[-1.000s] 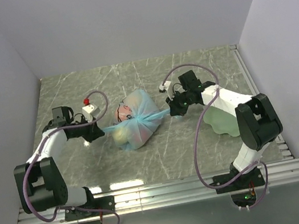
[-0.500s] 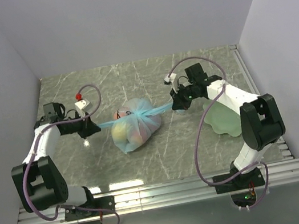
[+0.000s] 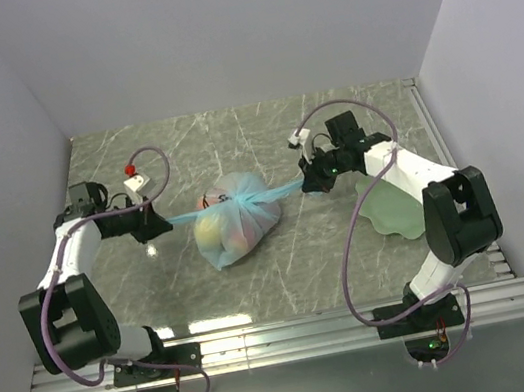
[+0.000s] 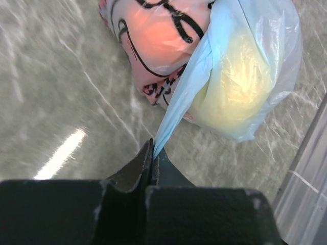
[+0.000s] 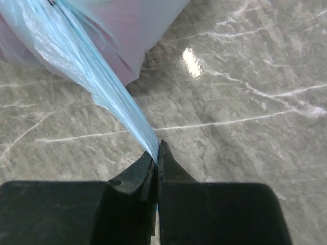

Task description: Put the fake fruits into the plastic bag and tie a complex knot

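**A:** Where is the bag?

**B:** From overhead, the plastic bag lies on the marble-patterned table, a little left of the frame's centre, bunched into a rounded bundle. Two light-blue tails leave its upper side, one toward the left edge and one toward the right, both drawn into taut lines.

**A:** And the grippers?

**B:** The left gripper sits at mid-left, at the end of one tail. The right gripper is right of centre, at the end of the other. From above, the jaws are too small to judge.

**A:** Do the wrist cameras settle it?

**B:** Yes. In the left wrist view the dark jaws meet at lower centre, clenched on a twisted blue strip of the bag that rises toward the upper right. The right wrist view shows its jaws pressed together at lower centre, pinching a blue strip that climbs to the upper left.

**A:** The fruits?

**B:** The fake fruits show best from the left wrist. Through the film there is an orange-pink one at top centre behind the dark print and a pale yellow one at upper right. Overhead they are only yellowish and pink blurs inside the bag.

**A:** The knot?

**B:** Overhead, the knot is a small gathered lump where the tails meet. Neither wrist view takes it in clearly.

**A:** Anything else?

**B:** A pale green plate at the right, partly under the right arm, seen only from above.
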Tool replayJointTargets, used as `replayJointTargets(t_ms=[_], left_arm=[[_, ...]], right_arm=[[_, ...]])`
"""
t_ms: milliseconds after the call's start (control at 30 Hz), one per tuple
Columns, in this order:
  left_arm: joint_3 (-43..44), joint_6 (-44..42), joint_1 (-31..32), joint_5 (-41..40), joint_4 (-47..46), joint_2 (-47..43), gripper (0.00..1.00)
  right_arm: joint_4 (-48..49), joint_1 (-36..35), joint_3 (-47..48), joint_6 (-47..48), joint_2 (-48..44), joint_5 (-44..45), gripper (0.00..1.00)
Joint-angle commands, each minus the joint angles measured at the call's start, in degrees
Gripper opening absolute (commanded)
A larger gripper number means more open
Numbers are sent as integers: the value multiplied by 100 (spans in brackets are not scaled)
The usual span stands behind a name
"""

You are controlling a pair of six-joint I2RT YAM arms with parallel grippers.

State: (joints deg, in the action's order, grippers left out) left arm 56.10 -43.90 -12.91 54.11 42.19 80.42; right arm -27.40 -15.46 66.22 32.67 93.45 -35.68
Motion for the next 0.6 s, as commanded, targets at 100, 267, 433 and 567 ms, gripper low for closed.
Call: replayJointTargets(t_ms=[100, 267, 433, 567], left_arm=[[-810, -251, -933, -2439, -835, 52, 0], [-759, -31, -933, -2757, -968, 211, 0], [-372, 74, -915, -2362, -643, 18, 1], [50, 136, -793, -1852, -98, -184, 34]], right_arm=[[-328, 1397, -961, 478, 128, 3498, 0], [-617, 1397, -672, 276, 192, 3226, 0], [-1074, 1344, -136, 100, 147, 2533, 0], [-1818, 1300, 251, 230, 24, 1672, 7]])
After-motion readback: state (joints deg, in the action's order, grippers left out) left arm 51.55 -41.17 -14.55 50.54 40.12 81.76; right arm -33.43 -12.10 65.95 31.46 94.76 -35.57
